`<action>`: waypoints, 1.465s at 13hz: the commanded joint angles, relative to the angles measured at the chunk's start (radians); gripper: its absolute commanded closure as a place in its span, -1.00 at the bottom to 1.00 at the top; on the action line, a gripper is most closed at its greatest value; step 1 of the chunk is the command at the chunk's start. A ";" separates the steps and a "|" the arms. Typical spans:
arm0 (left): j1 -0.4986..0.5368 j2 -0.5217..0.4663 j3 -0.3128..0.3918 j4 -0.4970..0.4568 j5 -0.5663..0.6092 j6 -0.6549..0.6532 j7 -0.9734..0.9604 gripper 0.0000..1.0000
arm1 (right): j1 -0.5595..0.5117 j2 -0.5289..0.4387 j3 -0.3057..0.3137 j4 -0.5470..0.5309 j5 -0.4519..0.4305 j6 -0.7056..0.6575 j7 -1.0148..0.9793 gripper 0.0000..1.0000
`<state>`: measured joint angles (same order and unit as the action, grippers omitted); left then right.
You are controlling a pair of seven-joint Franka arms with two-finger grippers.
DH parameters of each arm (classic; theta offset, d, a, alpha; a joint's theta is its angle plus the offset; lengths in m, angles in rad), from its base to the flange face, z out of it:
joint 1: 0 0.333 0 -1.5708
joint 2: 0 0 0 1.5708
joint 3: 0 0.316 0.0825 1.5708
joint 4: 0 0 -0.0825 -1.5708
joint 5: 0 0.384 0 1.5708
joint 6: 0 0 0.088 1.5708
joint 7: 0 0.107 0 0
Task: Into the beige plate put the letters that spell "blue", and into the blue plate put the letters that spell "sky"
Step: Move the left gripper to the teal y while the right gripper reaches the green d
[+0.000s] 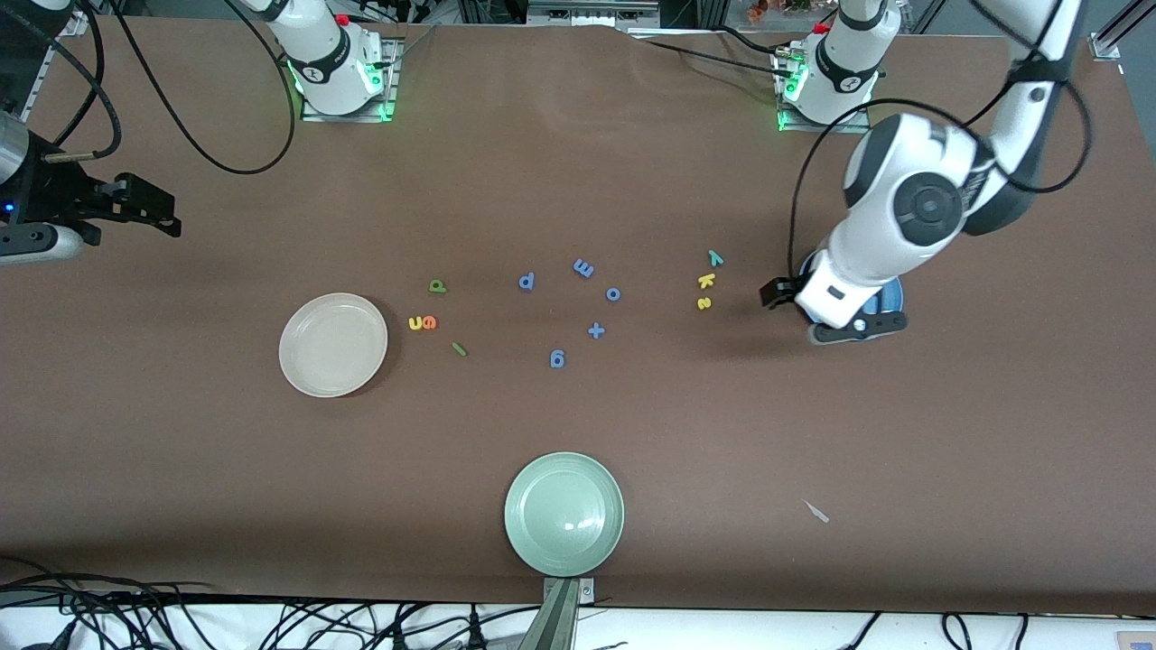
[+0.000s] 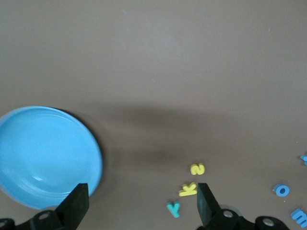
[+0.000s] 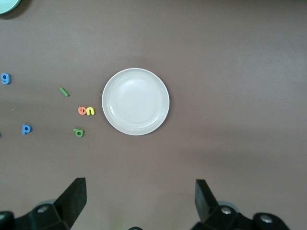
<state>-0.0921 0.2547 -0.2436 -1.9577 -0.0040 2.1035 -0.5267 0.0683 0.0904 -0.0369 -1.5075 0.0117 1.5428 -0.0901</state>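
Nearest the front camera you have a pale green plate [image 1: 564,514], no part of the job. Nothing is sorted yet, so all seven letters are left to move.

Toward the right arm's end of the tabletop [image 1: 181,451], your right gripper [image 3: 139,191] waits with its fingers spread wide and holding nothing, high over the bare edge. The beige plate [image 1: 332,344] lies empty. Just beside it, toward the middle, sit the yellow u [image 1: 415,323] and orange e [image 1: 430,321], touching; the olive-green b [image 1: 437,286] is a little farther from the camera, the dark green l [image 1: 460,348] a little nearer.

Mid-table you have loose blue letters, p [image 1: 526,281], m [image 1: 582,267], o [image 1: 613,293] and g [image 1: 557,359], plus a blue plus sign [image 1: 596,330]. They lie between the two groups, so keep clear of them.

Toward the left arm's end, the teal y [image 1: 714,258], yellow k [image 1: 706,281] and yellow s [image 1: 703,303] stand in a short row. The blue plate [image 2: 43,153] is close by and empty, largely hidden under the arm in the front view. Your left gripper [image 2: 141,203] hovers between plate and row, fingers wide apart, gripping nothing.
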 commanded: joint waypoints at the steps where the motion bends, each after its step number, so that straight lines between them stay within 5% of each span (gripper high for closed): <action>1: 0.006 -0.005 -0.054 -0.152 0.016 0.189 -0.135 -0.98 | -0.005 0.003 0.000 -0.005 0.020 -0.009 -0.005 -0.99; 6: -0.009 -0.002 -0.095 -0.280 0.027 0.283 -0.260 -0.98 | 0.011 0.025 0.005 -0.051 0.028 0.026 0.003 -0.99; 9: -0.018 0.001 -0.095 -0.314 0.027 0.323 -0.262 -0.62 | 0.040 0.034 0.005 -0.140 0.053 0.127 0.042 -0.98; 12: -0.052 0.001 -0.094 -0.381 0.029 0.372 -0.282 -0.54 | 0.097 0.045 0.005 -0.201 0.053 0.219 0.125 -0.98; 19: -0.075 0.035 -0.094 -0.438 0.042 0.499 -0.377 -0.51 | 0.266 0.054 0.015 -0.525 0.047 0.597 0.407 -0.98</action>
<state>-0.1517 0.2834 -0.3426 -2.3879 -0.0032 2.5696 -0.8538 0.2867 0.1660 -0.0199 -1.9315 0.0478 2.0409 0.2398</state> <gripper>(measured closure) 0.233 0.009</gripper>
